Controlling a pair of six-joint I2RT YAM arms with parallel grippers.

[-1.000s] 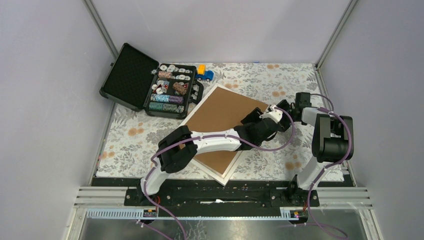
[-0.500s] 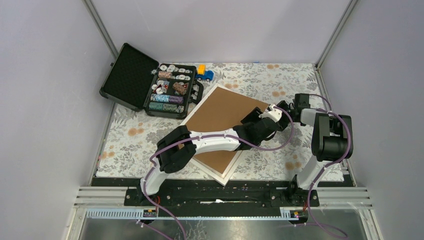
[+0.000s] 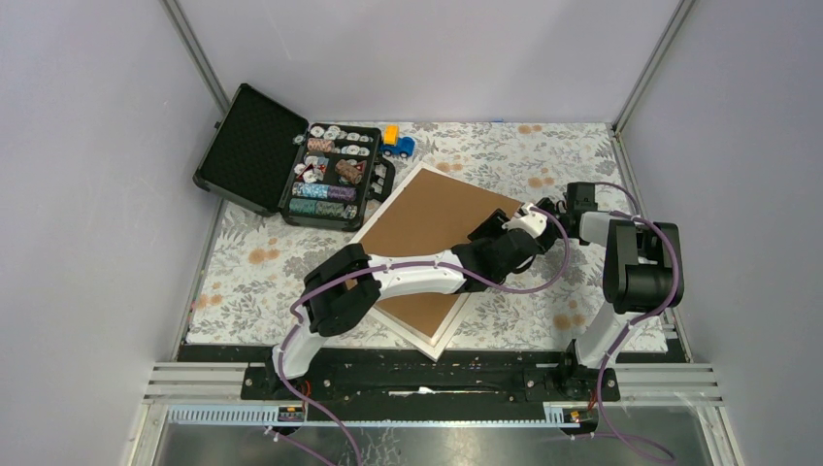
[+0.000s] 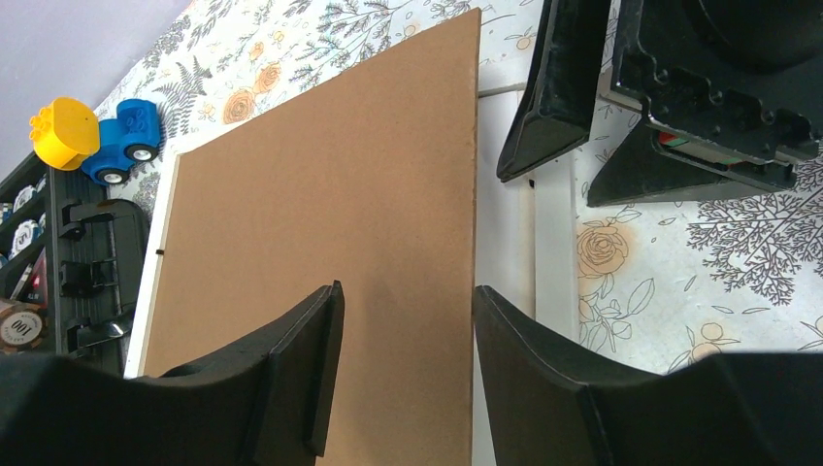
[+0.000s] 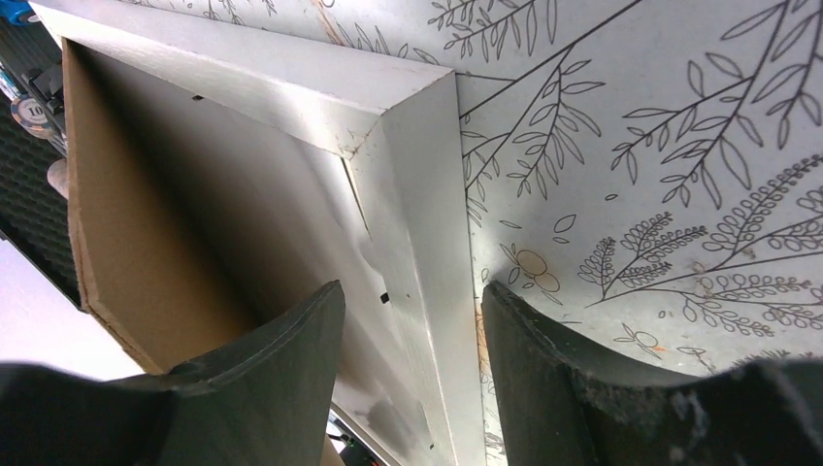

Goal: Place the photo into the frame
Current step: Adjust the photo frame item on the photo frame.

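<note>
Brown hardboard backing (image 4: 320, 194) tilted inside white rectangular picture frame (image 5: 417, 146). Over it, left gripper (image 4: 408, 291) jaws apart; right gripper (image 5: 412, 288) jaws apart astride frame corner.

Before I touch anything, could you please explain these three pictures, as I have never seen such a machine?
Two robot arms are bolted side by side at the near edge. One picture is from a fixed camera above and behind them; the other two from cameras on the wrists, each showing its own fingers. On the flowered cloth lie a white frame, back up, with its brown board, an open case of chips and a toy car. The left fingers stand open over the board, the right fingers astride the frame's rail. Nothing seems held; no photo shows.
</note>
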